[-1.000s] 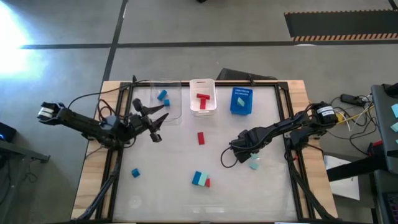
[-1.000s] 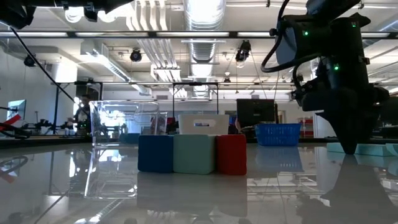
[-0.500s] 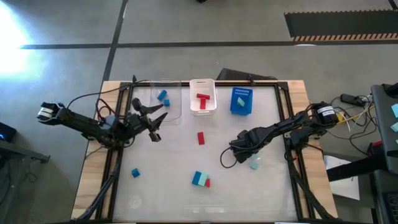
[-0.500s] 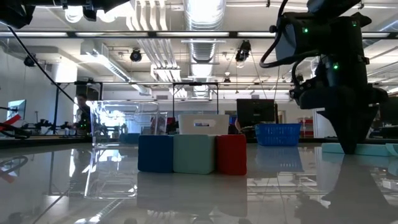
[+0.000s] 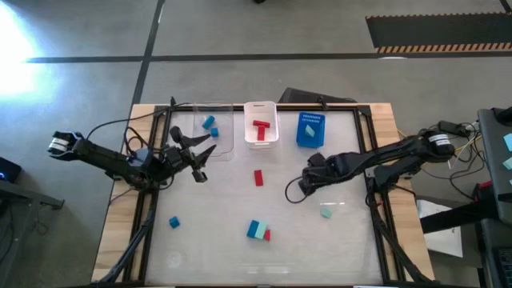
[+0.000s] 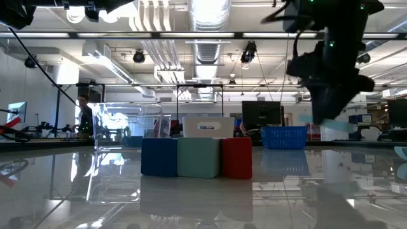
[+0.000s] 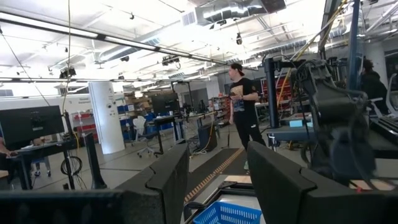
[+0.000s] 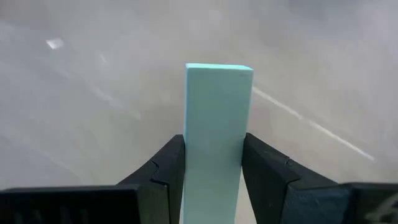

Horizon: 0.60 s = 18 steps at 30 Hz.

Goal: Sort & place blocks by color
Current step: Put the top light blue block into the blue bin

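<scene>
Glossy white table [image 5: 224, 240] with wooden edges, open workshop floor beyond. Nearest the front edge: bright blue cube, pale mint-teal cube [image 6: 198, 158] and red cube in one touching row, mint in the middle; small blue cube [image 5: 174, 222] off toward the left side. Further in, loose mint-teal block [image 5: 326, 212] lying on the right half, just beside and below the right hand [image 5: 306, 182]. Right hand lifted off the table, fingers [image 8: 268, 180] closed on a pale mint-teal bar [image 8: 217, 134], clamped on both long faces. Red bar [image 5: 258, 177] flat at mid-table. Left hand [image 5: 202, 157] hanging over the left half beside the clear plastic bin [image 5: 226, 134], fingers partly open, holding nothing. Along the far edge: clear bin with two blue blocks, white bin [image 5: 261, 106] with red pieces, blue mesh bin [image 5: 310, 140] holding one mint block.
</scene>
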Tool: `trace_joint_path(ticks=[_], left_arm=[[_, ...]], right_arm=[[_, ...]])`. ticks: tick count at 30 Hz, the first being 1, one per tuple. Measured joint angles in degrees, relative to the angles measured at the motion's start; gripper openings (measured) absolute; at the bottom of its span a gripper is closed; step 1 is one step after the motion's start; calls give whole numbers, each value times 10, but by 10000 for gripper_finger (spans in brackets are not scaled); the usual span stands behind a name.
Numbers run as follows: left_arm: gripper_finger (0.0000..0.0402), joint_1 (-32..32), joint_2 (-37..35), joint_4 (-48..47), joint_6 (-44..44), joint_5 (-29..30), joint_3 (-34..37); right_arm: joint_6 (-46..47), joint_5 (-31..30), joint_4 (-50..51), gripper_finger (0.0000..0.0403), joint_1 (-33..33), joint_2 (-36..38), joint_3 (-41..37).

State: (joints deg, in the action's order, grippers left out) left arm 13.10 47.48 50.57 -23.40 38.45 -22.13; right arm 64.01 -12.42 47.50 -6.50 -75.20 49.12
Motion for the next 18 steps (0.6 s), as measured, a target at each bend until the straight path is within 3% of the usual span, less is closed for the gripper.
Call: trace_joint_path(ticks=[8, 13, 18], left_arm=[[148, 0, 1, 0, 0, 0, 0], [148, 0, 1, 0, 0, 0, 0], [148, 0, 1, 3, -12, 0, 0]], right_arm=[[-121, -89, -75, 117, 82, 72, 1], [-226, -117, -101, 117, 191, 73, 1], [-321, -106, -177, 117, 309, 48, 1]])
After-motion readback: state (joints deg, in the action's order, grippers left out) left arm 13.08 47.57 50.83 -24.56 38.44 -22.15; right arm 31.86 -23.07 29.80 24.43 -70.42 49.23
